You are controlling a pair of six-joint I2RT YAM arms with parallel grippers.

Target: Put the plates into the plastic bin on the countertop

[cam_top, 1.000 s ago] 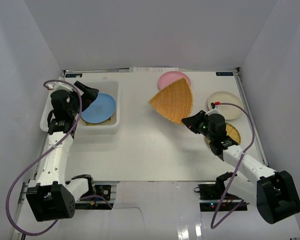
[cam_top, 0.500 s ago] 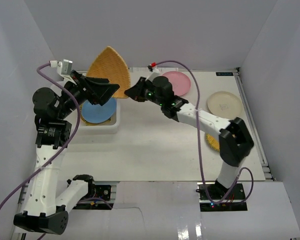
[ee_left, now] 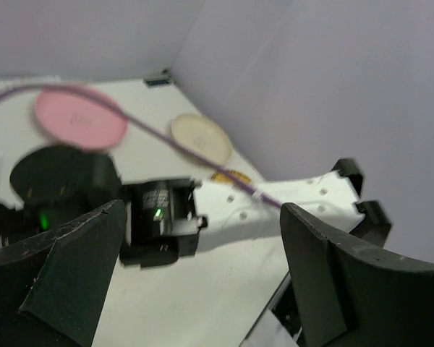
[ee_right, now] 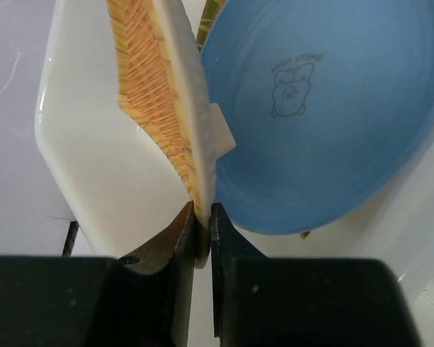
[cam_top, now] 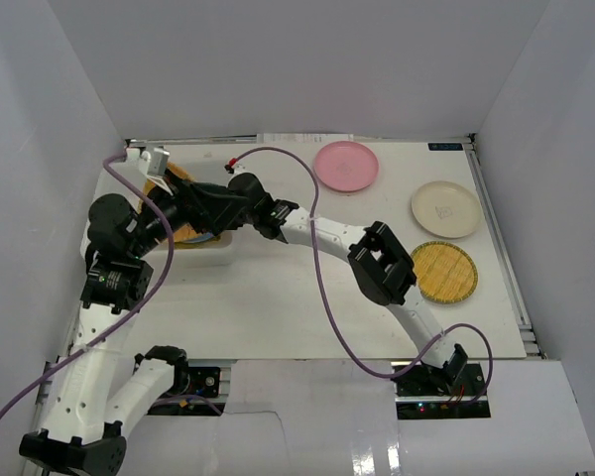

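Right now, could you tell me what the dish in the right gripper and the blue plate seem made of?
The woven dish is probably bamboo or rattan, matte: orange plaited strands show. The blue plate looks plastic: smooth, slight sheen, printed cartoon.

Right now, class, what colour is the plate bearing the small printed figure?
The plate is blue, seen best in the right wrist view.

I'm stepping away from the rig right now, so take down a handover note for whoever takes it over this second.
Left gripper: open, empty.
Right gripper: shut on the fan-shaped orange dish, held on edge at the plastic bin, not yet released.
Done: blue plate is in the bin.
Left: release the dish, then bin the pink plate, cream plate and round bamboo dish, all lying on the countertop.
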